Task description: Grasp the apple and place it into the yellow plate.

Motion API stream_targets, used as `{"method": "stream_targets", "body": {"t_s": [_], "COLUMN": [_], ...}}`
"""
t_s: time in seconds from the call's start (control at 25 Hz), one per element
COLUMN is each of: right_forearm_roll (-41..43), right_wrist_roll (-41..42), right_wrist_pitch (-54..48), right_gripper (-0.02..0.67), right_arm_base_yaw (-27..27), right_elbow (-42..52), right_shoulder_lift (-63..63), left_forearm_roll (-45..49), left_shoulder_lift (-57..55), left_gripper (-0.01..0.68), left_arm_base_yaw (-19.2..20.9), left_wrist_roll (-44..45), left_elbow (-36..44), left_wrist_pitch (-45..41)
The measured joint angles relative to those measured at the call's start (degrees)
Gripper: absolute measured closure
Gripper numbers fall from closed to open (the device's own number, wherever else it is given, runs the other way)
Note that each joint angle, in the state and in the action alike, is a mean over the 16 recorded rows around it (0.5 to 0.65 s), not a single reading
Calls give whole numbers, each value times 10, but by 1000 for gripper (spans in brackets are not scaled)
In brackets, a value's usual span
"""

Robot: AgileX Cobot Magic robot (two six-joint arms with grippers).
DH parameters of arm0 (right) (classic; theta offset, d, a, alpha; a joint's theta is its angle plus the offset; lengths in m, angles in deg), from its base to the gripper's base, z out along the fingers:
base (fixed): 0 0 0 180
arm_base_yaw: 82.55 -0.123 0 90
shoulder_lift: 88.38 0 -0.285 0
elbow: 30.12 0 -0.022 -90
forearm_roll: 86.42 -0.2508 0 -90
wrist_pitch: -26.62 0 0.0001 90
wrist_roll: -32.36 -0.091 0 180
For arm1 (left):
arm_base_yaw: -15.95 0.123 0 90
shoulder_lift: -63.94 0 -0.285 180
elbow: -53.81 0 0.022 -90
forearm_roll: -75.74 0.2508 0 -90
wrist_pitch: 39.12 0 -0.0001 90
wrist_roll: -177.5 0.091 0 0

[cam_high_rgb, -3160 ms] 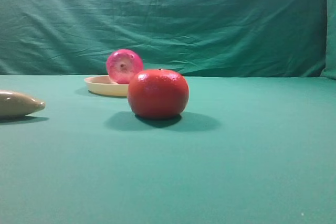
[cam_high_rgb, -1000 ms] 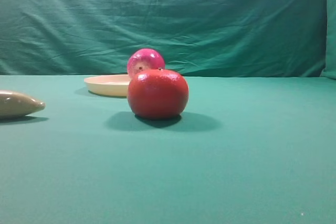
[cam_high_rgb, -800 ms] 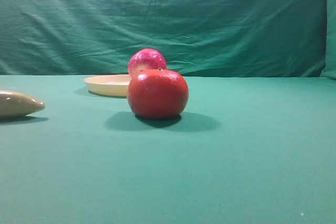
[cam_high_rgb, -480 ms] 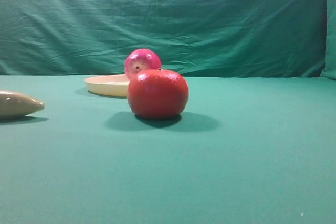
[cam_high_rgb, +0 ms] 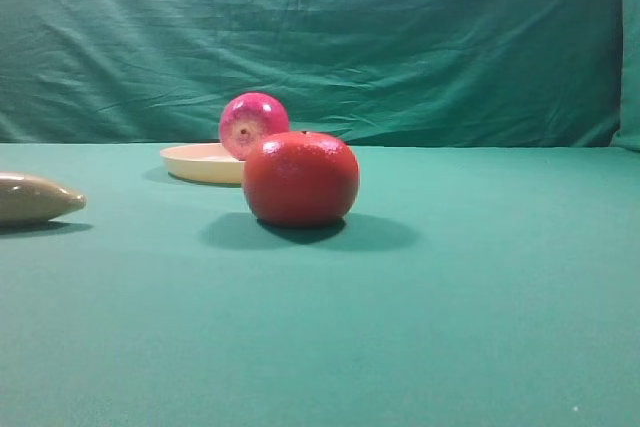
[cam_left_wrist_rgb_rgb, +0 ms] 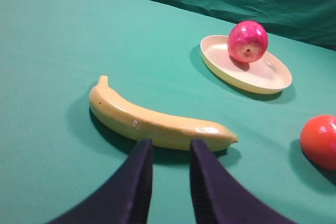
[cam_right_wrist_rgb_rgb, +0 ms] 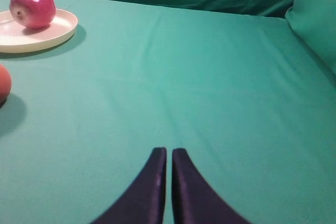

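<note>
Resting unheld inside the shallow pale yellow plate (cam_left_wrist_rgb_rgb: 247,70) near its rim, the small glossy magenta apple (cam_left_wrist_rgb_rgb: 247,41) risks rolling out, both grippers' dark fingers (cam_left_wrist_rgb_rgb: 168,182) (cam_right_wrist_rgb_rgb: 166,182) being empty, left slightly parted, right nearly closed.

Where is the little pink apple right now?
The small glossy pink-red apple sits inside the shallow pale yellow plate, toward its far side in the left wrist view. In the high view it shows behind and left of the bigger orange-red round fruit.

Glossy apple (cam_left_wrist_rgb_rgb: 247,41), smooth matt yellow plate (cam_left_wrist_rgb_rgb: 262,77), matt green cloth table (cam_high_rgb: 480,327), wrinkled cloth backdrop (cam_high_rgb: 400,37)
</note>
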Motion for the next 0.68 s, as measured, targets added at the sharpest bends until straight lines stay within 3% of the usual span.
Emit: {"method": "stream_targets", "body": {"t_s": [0.68], "right_forearm_roll": [-1], "right_wrist_roll": [0], "right_wrist_pitch": [0], "right_gripper": [649], "right_arm_base_yaw": [0], "right_elbow": [0], "right_shoulder_lift": [0], "left_forearm_roll": [0], "left_shoulder_lift": [0], "left_gripper": [516], "left_arm_base_yaw": [0], "left_wrist_roll": [0], "left_elbow": [0], "left_wrist_pitch": [0]}}
